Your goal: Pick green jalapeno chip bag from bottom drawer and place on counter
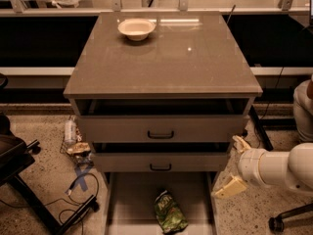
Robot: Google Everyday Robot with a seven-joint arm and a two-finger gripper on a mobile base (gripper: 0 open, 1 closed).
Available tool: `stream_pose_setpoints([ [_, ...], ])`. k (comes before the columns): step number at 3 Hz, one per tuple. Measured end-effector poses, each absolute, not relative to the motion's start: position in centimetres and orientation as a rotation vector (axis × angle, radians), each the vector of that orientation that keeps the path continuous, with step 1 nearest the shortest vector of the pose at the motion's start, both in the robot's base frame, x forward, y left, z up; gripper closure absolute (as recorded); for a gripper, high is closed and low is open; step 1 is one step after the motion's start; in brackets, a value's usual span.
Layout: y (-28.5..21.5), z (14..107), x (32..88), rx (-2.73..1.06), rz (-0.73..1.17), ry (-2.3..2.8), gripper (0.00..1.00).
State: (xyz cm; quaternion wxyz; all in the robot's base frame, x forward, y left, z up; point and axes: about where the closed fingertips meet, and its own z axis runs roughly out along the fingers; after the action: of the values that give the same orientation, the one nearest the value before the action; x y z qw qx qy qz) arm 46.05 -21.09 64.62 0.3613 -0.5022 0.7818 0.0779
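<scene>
The green jalapeno chip bag (169, 212) lies on the grey floor of the pulled-out bottom drawer (131, 199), right of its middle and near the front. My gripper (234, 166) is open and empty. It hangs at the cabinet's right side, level with the middle drawer, above and to the right of the bag. One cream fingertip (240, 143) points up and the other (230, 187) points down-left. The counter (171, 62) is the glossy grey-brown cabinet top.
A white bowl (136, 28) stands at the back left of the counter. The two upper drawers with black handles (160, 134) are slightly open. Cables and clutter (78, 151) lie on the floor to the left, by a black chair base (29, 199). A chair wheel (275, 224) is at the lower right.
</scene>
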Motion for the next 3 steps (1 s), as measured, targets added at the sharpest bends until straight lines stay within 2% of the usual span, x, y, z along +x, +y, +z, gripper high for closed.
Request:
stream_pose_setpoints([
  [1,-20.1,62.4,46.8,-1.293,0.242,2.027,0.00],
  [3,-16.9,50.6,49.5,-1.276,0.390,2.077,0.00],
])
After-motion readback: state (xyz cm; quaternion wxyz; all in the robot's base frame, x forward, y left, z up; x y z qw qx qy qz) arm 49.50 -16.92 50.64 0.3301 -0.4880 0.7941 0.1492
